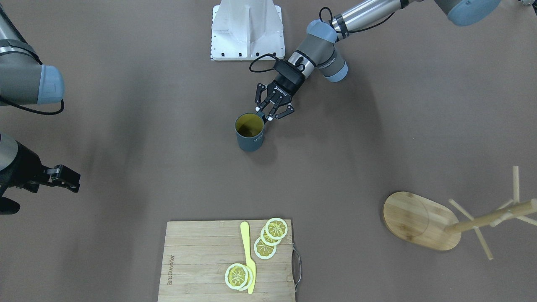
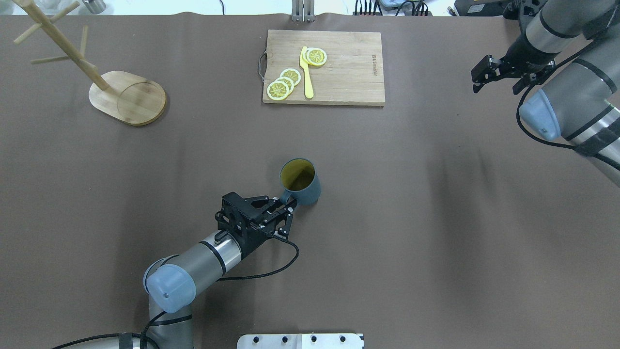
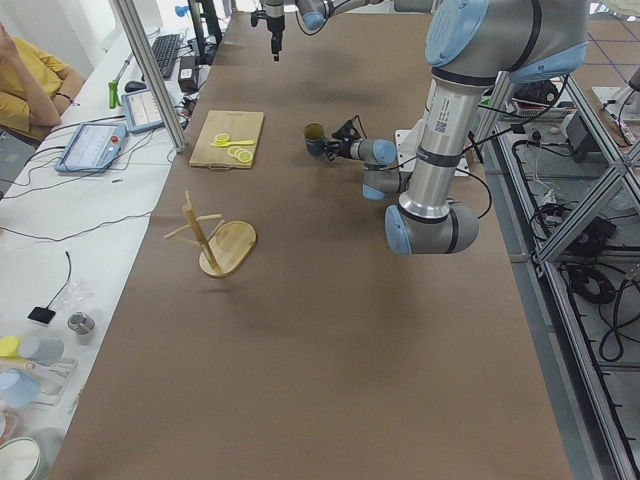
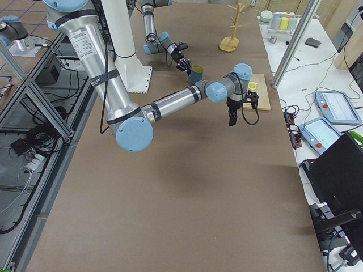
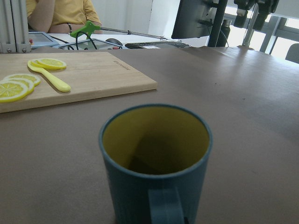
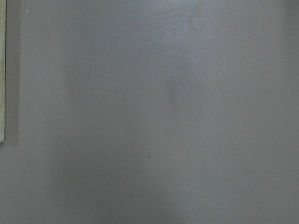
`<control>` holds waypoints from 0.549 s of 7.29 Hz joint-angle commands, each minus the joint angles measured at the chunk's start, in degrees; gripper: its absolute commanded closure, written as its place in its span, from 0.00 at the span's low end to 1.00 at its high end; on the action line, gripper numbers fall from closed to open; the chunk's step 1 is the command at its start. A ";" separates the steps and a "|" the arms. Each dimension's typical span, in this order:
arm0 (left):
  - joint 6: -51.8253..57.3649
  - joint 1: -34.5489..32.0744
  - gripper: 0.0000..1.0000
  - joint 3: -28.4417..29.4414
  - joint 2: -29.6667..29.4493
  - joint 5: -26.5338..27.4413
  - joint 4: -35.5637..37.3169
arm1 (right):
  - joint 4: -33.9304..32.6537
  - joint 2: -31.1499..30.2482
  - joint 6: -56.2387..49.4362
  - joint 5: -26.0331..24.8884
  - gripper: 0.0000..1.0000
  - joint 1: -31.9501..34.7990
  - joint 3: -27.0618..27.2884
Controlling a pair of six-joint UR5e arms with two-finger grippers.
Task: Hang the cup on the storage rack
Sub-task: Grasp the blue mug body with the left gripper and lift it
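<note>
Brown table (image 2: 411, 203): one cup (image 2: 301, 182), one storage rack (image 2: 127, 97).

Teal cup (image 2: 301, 181) stands upright mid-table, well apart from the bamboo storage rack (image 2: 127, 96).

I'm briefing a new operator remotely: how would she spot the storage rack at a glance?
On the brown table, look toward the far corner on the robot's left, well away from the cutting board. The storage rack stands there alone: an oval bamboo base with one pole and thin angled pegs, all bare.
</note>
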 commanded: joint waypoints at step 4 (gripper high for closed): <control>-25.11 -22.71 1.00 -2.69 5.43 -21.08 -2.98 | 0.00 -0.35 -0.01 -0.17 0.00 0.54 0.04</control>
